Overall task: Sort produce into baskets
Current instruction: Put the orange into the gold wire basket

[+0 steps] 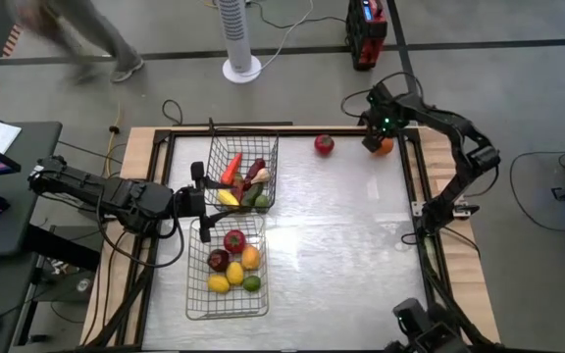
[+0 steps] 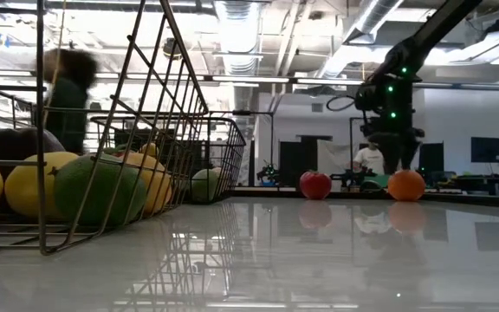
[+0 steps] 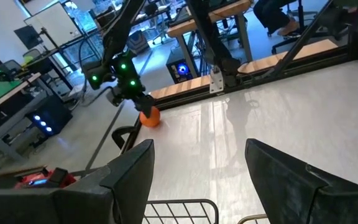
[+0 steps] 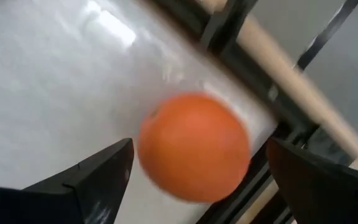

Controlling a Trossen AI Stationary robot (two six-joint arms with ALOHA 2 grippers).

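Note:
An orange (image 1: 385, 146) rests on the white table at the far right corner; it also shows in the low view (image 2: 406, 185) and in the right wrist view (image 4: 194, 147). My right gripper (image 1: 374, 134) is open just above it, its fingers (image 4: 98, 171) standing on either side of the orange without touching it. A red tomato (image 1: 324, 144) rests on the table at the far edge. Two wire baskets (image 1: 243, 172) (image 1: 226, 270) at the table's left hold several pieces of produce. My left gripper (image 3: 197, 180) is open and empty between the baskets.
The table's dark frame rail (image 1: 412, 167) and wooden edge run close beside the orange. The bare white tabletop (image 1: 351, 245) spreads between the baskets and the right edge. A person (image 1: 86, 39) moves on the floor beyond the far left corner.

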